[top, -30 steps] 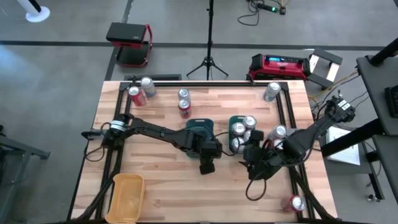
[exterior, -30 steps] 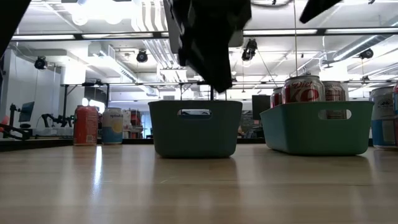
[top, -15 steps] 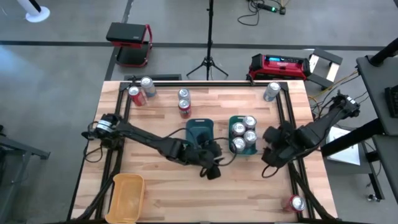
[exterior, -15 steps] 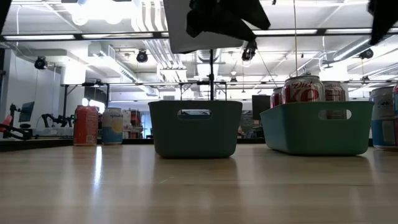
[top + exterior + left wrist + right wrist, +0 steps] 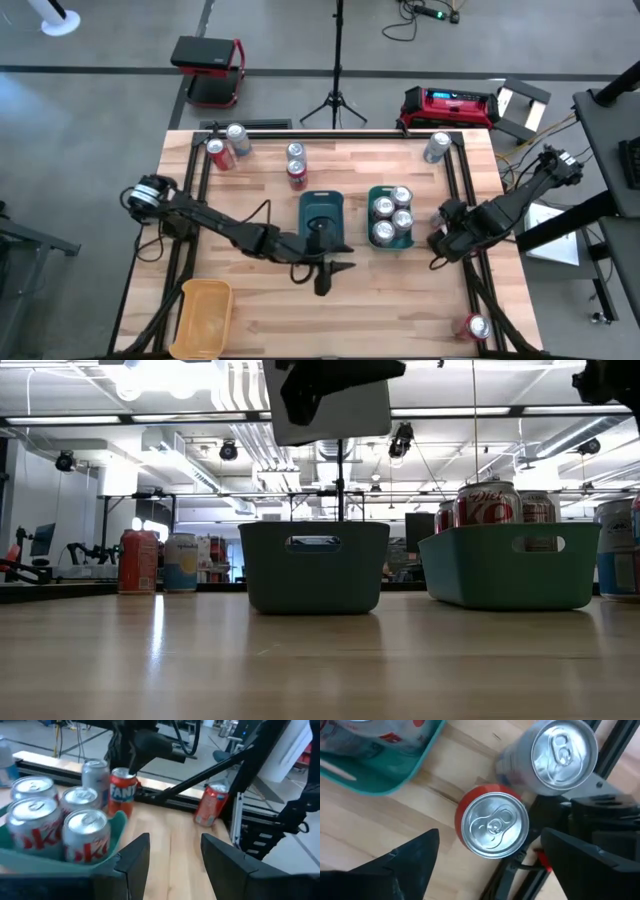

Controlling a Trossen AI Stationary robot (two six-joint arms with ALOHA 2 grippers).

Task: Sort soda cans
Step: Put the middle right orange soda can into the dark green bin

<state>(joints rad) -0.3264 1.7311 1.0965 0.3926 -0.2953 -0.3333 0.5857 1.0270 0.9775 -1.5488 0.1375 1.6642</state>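
Several silver soda cans [image 5: 391, 214] stand in the right teal tray [image 5: 372, 192]; the left teal tray [image 5: 321, 214] shows none. My left gripper [image 5: 330, 273] hangs open just near of the left tray, with nothing between its fingers [image 5: 134, 861]. My right gripper [image 5: 492, 870] is open by the right edge rail, above a red-bodied can [image 5: 494, 824] and a silver can [image 5: 563, 751] that stand on the table. Its fingers [image 5: 407, 862] stand on either side of the red can without touching it. In the left wrist view an orange Fanta can [image 5: 122, 790] stands beside the tray.
More cans stand at the back left [image 5: 215, 152], back middle [image 5: 296, 172], back right [image 5: 437, 147] and the near right corner [image 5: 476, 325]. A yellow tray [image 5: 205, 315] lies at the near left. Black rails [image 5: 455, 170] run along the table's sides.
My left gripper has risen and drawn back a little toward the near edge, away from the left teal tray. My right gripper has travelled from in front of the right tray toward the right edge and farther back, over the cans by the rail.
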